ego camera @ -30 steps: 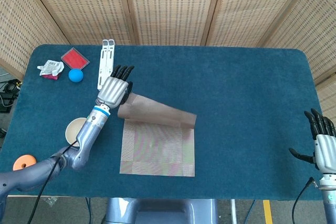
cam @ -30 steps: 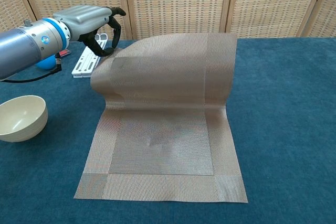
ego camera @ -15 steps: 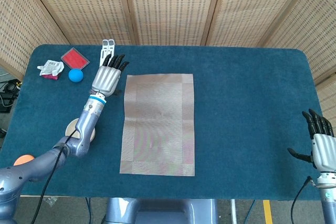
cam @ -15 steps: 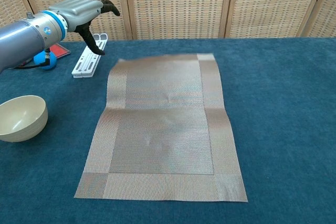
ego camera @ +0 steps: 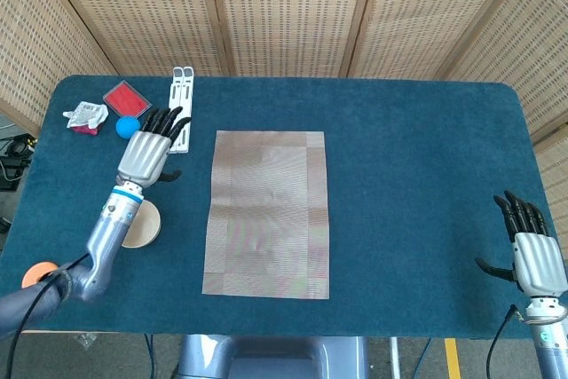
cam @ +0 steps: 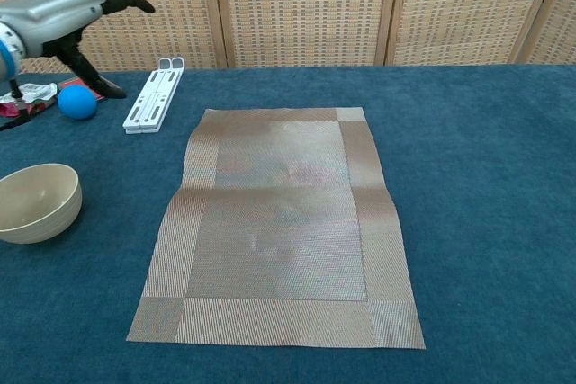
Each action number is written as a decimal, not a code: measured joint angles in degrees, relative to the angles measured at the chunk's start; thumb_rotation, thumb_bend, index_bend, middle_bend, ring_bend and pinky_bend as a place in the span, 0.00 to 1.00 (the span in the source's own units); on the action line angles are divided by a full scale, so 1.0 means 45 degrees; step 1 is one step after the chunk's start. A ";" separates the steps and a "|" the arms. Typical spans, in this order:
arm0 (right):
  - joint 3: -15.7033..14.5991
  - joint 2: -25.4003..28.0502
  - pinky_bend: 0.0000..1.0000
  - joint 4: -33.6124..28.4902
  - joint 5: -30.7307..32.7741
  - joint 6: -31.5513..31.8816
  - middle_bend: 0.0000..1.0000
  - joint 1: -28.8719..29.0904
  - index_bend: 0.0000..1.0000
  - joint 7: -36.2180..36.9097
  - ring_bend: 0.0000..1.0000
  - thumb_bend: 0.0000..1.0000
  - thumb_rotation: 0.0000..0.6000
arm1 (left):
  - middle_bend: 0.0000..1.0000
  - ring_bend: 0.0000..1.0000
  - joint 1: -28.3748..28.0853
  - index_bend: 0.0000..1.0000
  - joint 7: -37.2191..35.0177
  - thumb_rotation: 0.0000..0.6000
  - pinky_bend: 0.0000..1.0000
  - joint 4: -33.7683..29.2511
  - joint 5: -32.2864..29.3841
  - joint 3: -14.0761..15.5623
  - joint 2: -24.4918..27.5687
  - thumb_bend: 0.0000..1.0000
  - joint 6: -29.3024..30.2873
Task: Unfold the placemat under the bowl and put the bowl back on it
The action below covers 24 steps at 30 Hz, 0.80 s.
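Head view, change: the placemat (ego camera: pixel 268 213), half-folded a second ago, now lies fully spread on the blue desk (ego camera: pixel 417 175); the left hand (ego camera: pixel 145 153) has let go and drawn away left of it, fingers apart, empty.
Head view, right hand (ego camera: pixel 528 255): open, idle, far right of the placemat.
Chest view, bowl (cam: pixel 36 201): just left of the placemat, not on it.
Chest view, meaning: unfolding looks done; returning the bowl remains.
Chest view, room: woven screen panels (cam: pixel 306 6) behind the desk.
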 measured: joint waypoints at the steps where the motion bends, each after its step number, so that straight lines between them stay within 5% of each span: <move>1: -0.0021 -0.0008 0.00 -0.0018 -0.0052 0.0016 0.00 0.0000 0.05 -0.0020 0.00 0.12 1.00 | 0.00 0.00 0.0403 0.09 0.0048 1.00 0.00 -0.0680 0.0075 0.0199 0.0392 0.10 0.0385; 7: -0.0291 -0.0073 0.00 -0.0083 -0.0443 0.0018 0.00 0.0017 0.01 -0.0340 0.00 0.11 1.00 | 0.00 0.00 0.2660 0.08 0.0504 1.00 0.00 -0.3297 0.0735 0.1593 0.2038 0.10 0.2720; 15: -0.0687 0.0065 0.00 -0.0393 -0.1035 -0.0034 0.00 0.0029 0.00 -0.0775 0.00 0.09 1.00 | 0.00 0.00 0.5175 0.05 0.0985 1.00 0.00 -0.4807 0.2304 0.3652 0.3117 0.10 0.5166; 24: -0.0980 -0.0078 0.00 -0.0768 -0.1837 0.0280 0.00 0.0036 0.00 -0.1159 0.00 0.09 1.00 | 0.00 0.00 0.6566 0.04 0.0921 1.00 0.00 -0.5213 0.3632 0.4407 0.3701 0.10 0.6642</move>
